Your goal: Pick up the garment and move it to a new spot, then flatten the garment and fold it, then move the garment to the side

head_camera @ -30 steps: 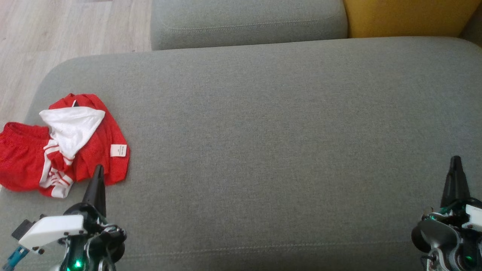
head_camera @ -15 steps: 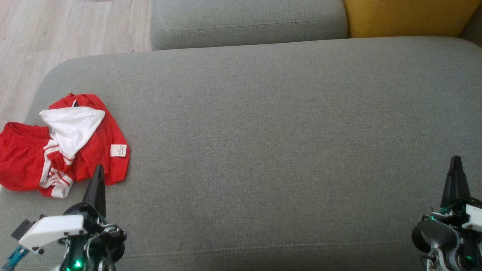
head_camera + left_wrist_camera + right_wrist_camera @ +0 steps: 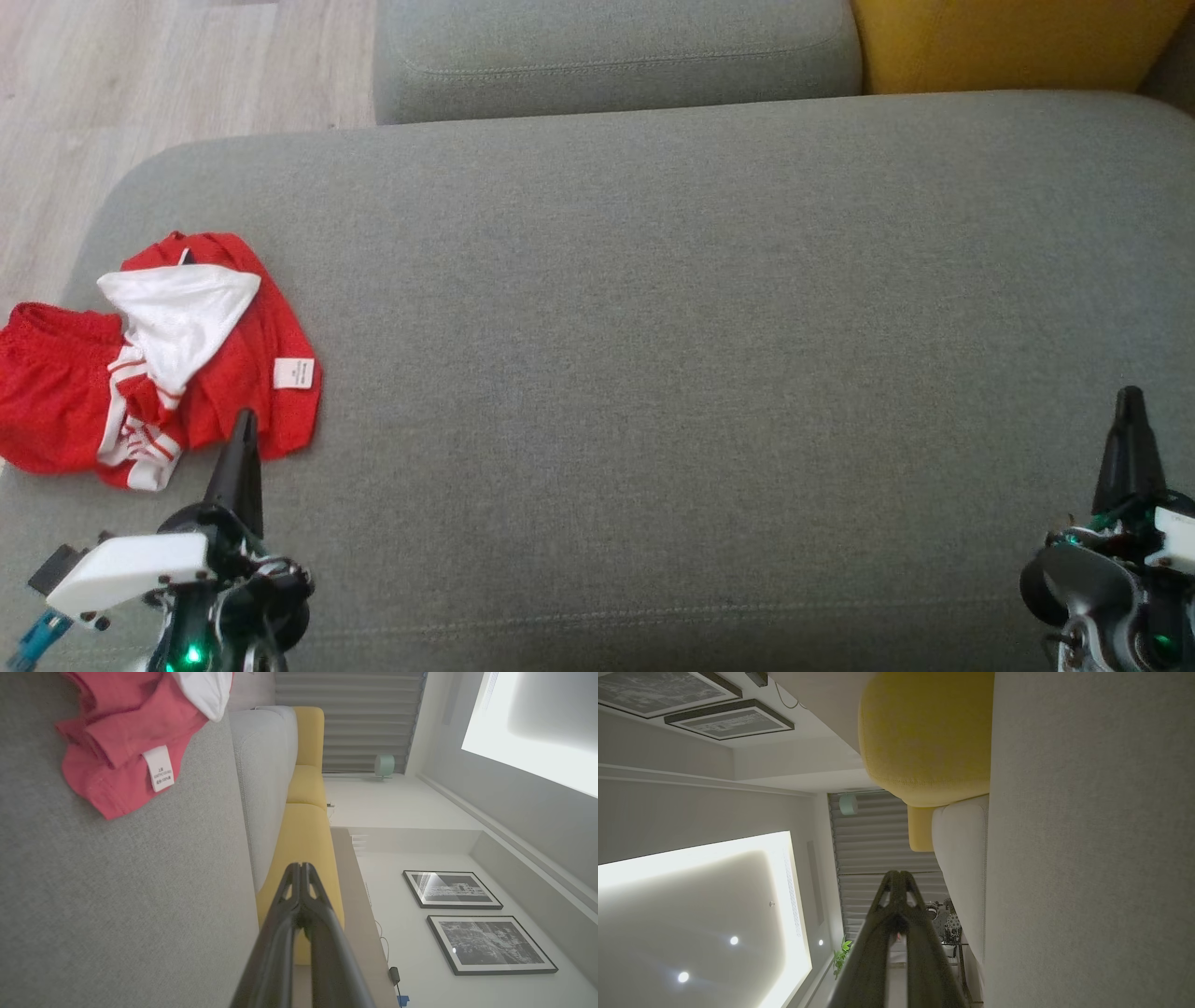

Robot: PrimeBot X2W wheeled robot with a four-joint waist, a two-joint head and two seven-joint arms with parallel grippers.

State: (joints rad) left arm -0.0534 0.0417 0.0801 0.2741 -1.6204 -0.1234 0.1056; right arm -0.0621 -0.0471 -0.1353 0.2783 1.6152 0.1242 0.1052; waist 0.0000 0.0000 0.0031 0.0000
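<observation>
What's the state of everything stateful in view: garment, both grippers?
red garment: crumpled, unfolded, white lining turned out, care label showing, lying at the left end of the grey cushion
left gripper: shut, empty, tip by the garment's near edge, not gripping it
right gripper: shut, empty, over the cushion's right side, far from the garment

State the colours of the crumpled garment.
The garment is red with a white panel and white stripes, clearest in the head view.

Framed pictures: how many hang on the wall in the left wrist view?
2. The upper picture is at the view's right side; the lower picture is just under it, apart. Others may lie outside the view.
</observation>
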